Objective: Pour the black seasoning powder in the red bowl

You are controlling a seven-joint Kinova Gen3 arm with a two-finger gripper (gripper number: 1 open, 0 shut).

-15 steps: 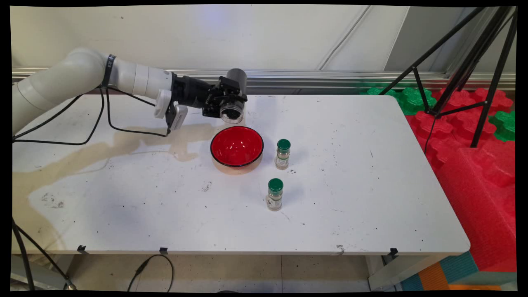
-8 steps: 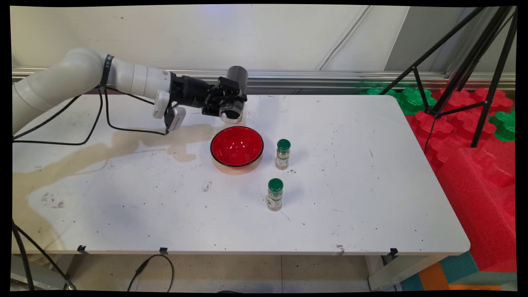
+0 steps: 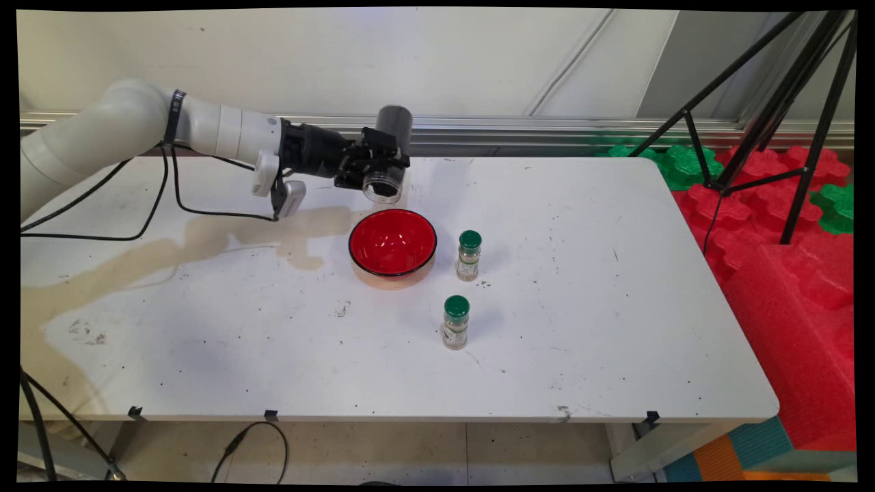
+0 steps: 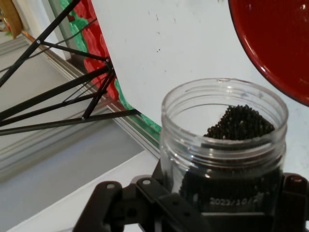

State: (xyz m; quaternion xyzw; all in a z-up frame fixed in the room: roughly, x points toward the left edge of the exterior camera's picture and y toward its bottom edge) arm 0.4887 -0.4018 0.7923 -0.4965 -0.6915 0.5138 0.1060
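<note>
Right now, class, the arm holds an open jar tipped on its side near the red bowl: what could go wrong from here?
1. The jar in the claw has no lid and its mouth sits behind the red bowl, not over it, so the dark grains might spill onto the table.
2. The two green-capped bottles stand close to the bowl's right; a sweep that way could topple them.

My jaws still hold the open jar (image 3: 387, 158) tipped on its side, just behind the red bowl (image 3: 392, 242).
</note>
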